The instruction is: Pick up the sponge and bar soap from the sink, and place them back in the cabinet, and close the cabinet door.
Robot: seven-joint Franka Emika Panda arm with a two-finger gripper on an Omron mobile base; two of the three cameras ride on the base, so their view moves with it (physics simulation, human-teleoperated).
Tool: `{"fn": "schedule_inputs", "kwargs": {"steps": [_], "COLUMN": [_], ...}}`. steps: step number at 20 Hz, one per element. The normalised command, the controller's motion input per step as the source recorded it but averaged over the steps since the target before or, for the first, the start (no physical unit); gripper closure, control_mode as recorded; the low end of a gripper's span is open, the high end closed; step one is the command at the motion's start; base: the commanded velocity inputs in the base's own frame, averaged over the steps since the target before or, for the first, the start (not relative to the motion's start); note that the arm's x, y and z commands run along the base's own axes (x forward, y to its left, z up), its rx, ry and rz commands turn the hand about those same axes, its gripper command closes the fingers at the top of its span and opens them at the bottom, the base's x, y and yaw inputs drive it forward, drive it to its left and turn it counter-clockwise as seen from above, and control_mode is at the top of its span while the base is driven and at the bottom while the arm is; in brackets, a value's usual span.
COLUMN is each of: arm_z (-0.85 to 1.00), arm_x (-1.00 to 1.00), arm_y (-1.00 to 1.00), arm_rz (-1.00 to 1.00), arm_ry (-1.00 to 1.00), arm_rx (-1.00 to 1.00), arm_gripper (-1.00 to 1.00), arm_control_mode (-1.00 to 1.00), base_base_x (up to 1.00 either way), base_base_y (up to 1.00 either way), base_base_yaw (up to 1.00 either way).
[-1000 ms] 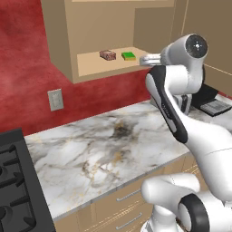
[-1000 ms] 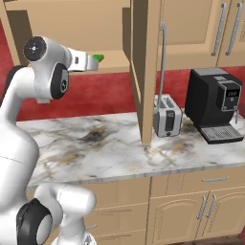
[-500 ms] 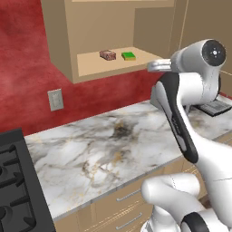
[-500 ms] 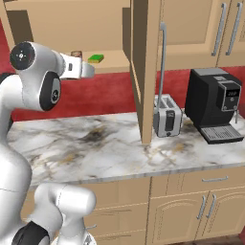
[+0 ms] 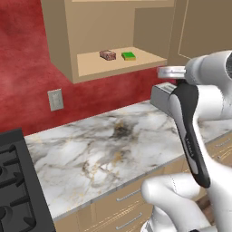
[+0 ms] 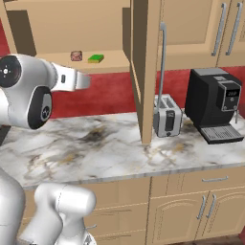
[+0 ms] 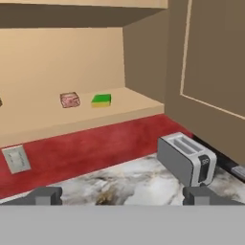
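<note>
Nearby, toaster (image 6: pixel 167 115) beside cabinet door (image 6: pixel 145 67).

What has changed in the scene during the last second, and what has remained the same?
The arm drew back from the cabinet shelf and swung toward the open cabinet door. The gripper is open and holds nothing. The sponge and bar soap stayed side by side on the shelf, the door stayed open, and the toaster and coffee machine did not move.
</note>
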Motion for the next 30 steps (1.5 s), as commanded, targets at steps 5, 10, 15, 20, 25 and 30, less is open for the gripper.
{"fn": "schedule_inputs", "kwargs": {"steps": [5, 10, 15, 20, 25, 30], "arm_z": [0.03, 0.0, 0.06, 0.3, 0.26, 0.08], "arm_x": [-0.56, -0.49, -0.39, -0.28, -0.25, -0.27], "arm_y": [-0.15, -0.14, -0.12, -0.17, -0.22, -0.14], "arm_rz": [-0.07, -0.11, -0.11, -0.08, -0.04, 0.0], "arm_ry": [-0.05, -0.11, -0.07, 0.0, 0.0, 0.0], "arm_rx": [0.12, 0.14, 0.14, 0.15, 0.12, 0.09], "arm_gripper": [-1.0, -1.0, -1.0, -1.0, -1.0, -1.0], "arm_control_mode": [-1.0, -1.0, -1.0, -1.0, -1.0, -1.0], "base_base_x": [0.0, 0.0, 0.0, 0.0, 0.0, 0.0], "base_base_y": [0.0, 0.0, 0.0, 0.0, 0.0, 0.0], "base_base_yaw": [0.0, 0.0, 0.0, 0.0, 0.0, 0.0]}}
